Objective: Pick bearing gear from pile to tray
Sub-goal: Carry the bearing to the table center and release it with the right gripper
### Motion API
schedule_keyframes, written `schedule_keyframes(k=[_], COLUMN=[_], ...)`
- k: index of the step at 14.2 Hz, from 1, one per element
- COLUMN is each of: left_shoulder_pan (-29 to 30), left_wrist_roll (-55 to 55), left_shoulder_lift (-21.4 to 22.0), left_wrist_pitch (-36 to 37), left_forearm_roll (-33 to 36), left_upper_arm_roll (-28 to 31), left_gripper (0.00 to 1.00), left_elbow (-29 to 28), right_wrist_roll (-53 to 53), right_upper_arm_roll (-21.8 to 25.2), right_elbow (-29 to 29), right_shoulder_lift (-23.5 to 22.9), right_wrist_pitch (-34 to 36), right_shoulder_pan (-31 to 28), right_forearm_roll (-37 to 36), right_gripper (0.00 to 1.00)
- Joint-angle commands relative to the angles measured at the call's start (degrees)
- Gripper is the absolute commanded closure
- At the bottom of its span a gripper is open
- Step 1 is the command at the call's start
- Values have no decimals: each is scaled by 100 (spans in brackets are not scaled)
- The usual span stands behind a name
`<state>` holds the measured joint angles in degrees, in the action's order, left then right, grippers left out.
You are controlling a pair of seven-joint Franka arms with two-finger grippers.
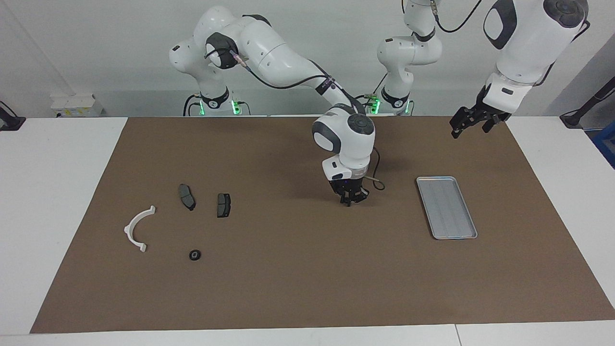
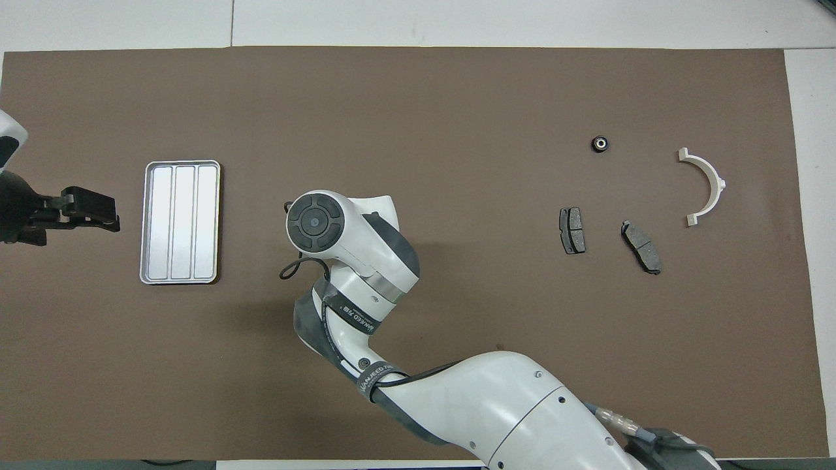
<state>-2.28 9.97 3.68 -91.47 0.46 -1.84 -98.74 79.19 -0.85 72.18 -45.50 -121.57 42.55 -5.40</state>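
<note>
The bearing gear [image 1: 194,254], a small round black piece, lies on the brown mat [image 1: 298,269] in the pile at the right arm's end, farther from the robots than the two grey pads. The silver tray [image 1: 447,207] lies bare toward the left arm's end. My right gripper [image 1: 349,201] points down just above the mat's middle, between pile and tray, its fingertips slightly apart. Whether it holds anything is hidden, and the overhead view shows only its wrist [image 2: 317,222]. My left gripper [image 1: 463,127] hangs open in the air beside the tray [image 2: 181,222].
A white arc-shaped piece [image 1: 138,228] and two dark grey pads [image 1: 187,196] [image 1: 223,204] lie near the gear. A black cable loops off the right wrist [image 1: 377,185]. White tabletop borders the mat on all sides but the robots' side.
</note>
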Motion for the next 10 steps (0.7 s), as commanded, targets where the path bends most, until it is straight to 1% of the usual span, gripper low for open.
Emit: schedule_keyframes(k=[1,3,5,6,8,10], left_shoulder_pan=[-80,-124,-124,-185,-527,-1123], left_wrist_roll=[23,49,75,206,767,1618], left_shoulder_lift=[203,186,116,46,-156,-621], left_wrist_pitch=[-151,-160,-230,-335,-756,-1230], left_forearm_roll=[-55,-64,-81,-125,-143,-143], left_upper_arm_roll=[35,34,35,35,35,35], left_gripper=[0,0,0,0,0,0], left_elbow=[-321,-348,-374,-401,-602,-647], right_wrist_roll=[141,10,-629,-1024,-2060,-3185], right_upper_arm_roll=[-11,-29,-38,-38,-29,-29], right_elbow=[-10,-360,-773,-845,-837,-837], right_shoulder_lift=[-21,50,198,347,786,1051], right_wrist_pitch=[325,807,1528,1757,2030,2320], right_shoulder_pan=[-71,-281,-527,-711,-1151,-1572], right_forearm_roll=[-93,-67,38,213,407,451], right_gripper=[0,0,0,0,0,0])
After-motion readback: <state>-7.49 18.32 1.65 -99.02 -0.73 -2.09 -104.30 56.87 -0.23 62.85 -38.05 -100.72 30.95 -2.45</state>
